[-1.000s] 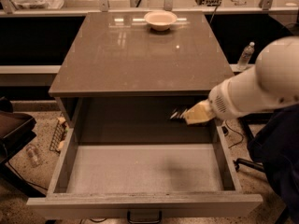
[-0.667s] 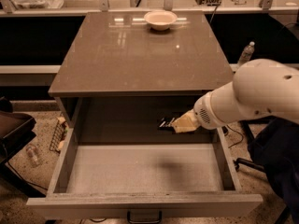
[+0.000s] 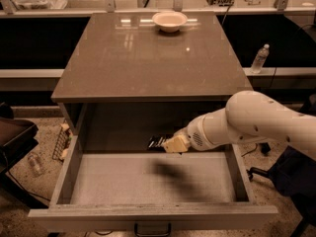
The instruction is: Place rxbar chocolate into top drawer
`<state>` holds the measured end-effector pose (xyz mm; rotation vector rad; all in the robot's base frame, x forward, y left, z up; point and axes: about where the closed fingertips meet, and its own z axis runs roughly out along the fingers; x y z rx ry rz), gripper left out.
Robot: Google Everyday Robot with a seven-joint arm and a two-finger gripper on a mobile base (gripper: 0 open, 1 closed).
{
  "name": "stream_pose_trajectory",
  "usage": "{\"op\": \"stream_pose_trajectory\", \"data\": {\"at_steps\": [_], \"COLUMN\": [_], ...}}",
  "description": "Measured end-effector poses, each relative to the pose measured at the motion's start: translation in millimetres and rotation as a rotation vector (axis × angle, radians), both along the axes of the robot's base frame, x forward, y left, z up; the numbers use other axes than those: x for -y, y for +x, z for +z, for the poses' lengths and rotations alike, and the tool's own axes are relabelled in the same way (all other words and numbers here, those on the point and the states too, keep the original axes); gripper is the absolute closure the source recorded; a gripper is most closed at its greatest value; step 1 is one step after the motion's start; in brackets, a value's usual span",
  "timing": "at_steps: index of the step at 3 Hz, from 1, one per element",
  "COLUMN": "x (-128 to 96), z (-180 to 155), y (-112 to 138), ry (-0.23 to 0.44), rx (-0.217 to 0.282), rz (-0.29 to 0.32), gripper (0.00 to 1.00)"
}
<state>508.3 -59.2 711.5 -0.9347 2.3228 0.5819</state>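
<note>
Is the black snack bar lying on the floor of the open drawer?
No, the rxbar chocolate is held in the gripper above the floor of the top drawer, with its shadow cast below.

My gripper [image 3: 174,143], clamped on the bar [image 3: 159,141], hangs just below the countertop [image 3: 148,58] edge. Beyond it, light glare streaks that glossy top near a bowl [image 3: 170,20]. Up to its right a water bottle [image 3: 260,58] stands on a grey ledge [image 3: 291,72]. Far to its left I see speckled floor [image 3: 44,179], a wire basket [image 3: 60,143] and a dark chair [image 3: 15,137].
</note>
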Motion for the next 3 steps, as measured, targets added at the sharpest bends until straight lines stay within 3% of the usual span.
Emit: {"op": "stream_pose_trajectory", "data": {"at_steps": [1, 2, 3], "x": [-27.6, -25.9, -27.7], "z": [-15.9, -14.0, -13.8], "y": [-13.4, -12.0, -12.7], "ry": [0.105, 0.094, 0.094], "rx": [-0.035, -0.029, -0.029], "rz": [0.095, 0.089, 0.093], "gripper": [0.97, 0.74, 0.44]}}
